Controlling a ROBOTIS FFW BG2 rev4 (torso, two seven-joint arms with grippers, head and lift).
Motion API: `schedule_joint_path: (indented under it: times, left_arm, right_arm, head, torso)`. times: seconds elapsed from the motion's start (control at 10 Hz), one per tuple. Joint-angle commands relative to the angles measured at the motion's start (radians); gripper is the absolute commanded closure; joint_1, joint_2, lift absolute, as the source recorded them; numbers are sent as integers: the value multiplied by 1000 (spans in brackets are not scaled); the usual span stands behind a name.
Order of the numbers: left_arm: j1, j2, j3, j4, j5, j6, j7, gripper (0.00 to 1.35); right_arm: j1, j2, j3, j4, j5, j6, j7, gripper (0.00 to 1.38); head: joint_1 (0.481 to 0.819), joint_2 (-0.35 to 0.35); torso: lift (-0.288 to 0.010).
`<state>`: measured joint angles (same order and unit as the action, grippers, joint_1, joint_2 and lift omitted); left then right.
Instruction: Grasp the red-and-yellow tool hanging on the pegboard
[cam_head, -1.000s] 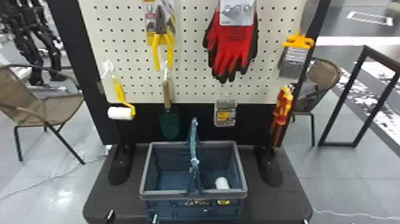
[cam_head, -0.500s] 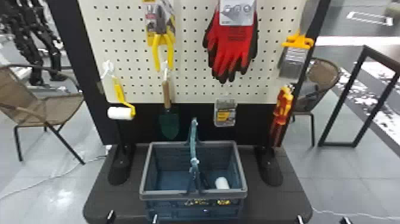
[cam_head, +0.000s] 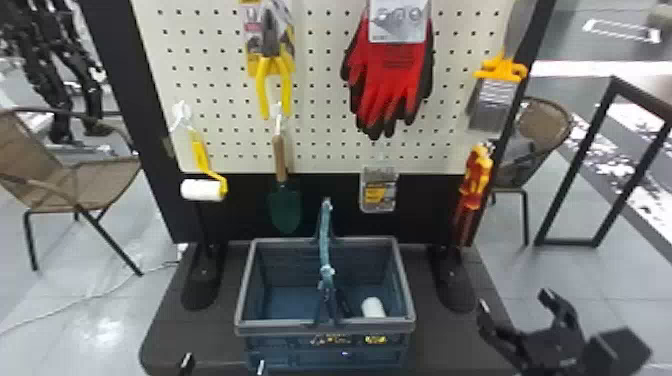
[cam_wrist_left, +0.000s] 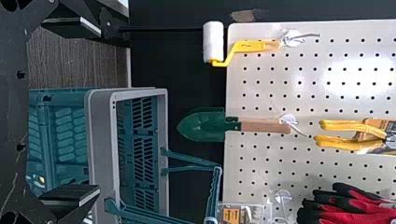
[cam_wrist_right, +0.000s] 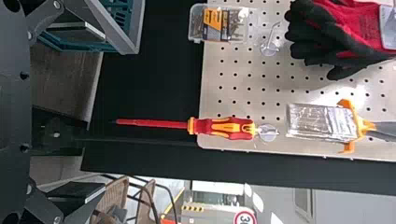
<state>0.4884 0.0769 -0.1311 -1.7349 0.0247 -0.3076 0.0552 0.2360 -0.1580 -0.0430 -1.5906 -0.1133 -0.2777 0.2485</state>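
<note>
Right claw (cam_head: 525, 320) has risen into the head view over the table's front right corner, where half a second ago only its tips showed at the bottom edge. Its fingers are spread wide and hold nothing. The right wrist view agrees: both fingers sit far apart with open space between them.

Left claw (cam_wrist_left: 88, 109) is also spread and empty, low at the table's front edge near the basket (cam_head: 400, 280). It looks parked.

The screwdriver (cam_head: 472, 185), red and yellow, hangs from a hook at the lower right corner of the pegboard (cam_head: 325, 125), just under the paintbrush (cam_head: 492, 100). Its handle lies against the board's bottom edge. The red shaft drops below the board, in front of the black panel. From the right wrist camera the screwdriver (cam_wrist_right: 219, 127) lies roughly in line with the gap between the fingers, but well apart from them.

Judgement: the approach has only begun, with the right arm, the one on the screwdriver's side. The claw is well below and in front of the handle, so it needs to lift and reach forward before closing. The paintbrush hangs close above, so closing low on the handle looks safer.
</note>
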Motion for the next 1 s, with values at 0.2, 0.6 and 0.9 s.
schedule_joint_path:
  times: [0.2,0.6,0.9]
  left_arm:
    - [-5,-2,-1,2,0,4,0,127]
    - [-22,-5,-10,14,0,5,0,125]
    - [-36,-12,-12,23,-3,7,-17,125]
  right_arm:
    - [-205,0,-28,75,-3,163,126,165]
    - [-383,-3,-28,181,-11,252,210,165]
    - [-477,-3,-26,253,-8,298,268,165]
  head:
    - [549,0]
    - [549,0]
    - [549,0]
  torso:
    - [-100]
    - [-100]
    - [-100]
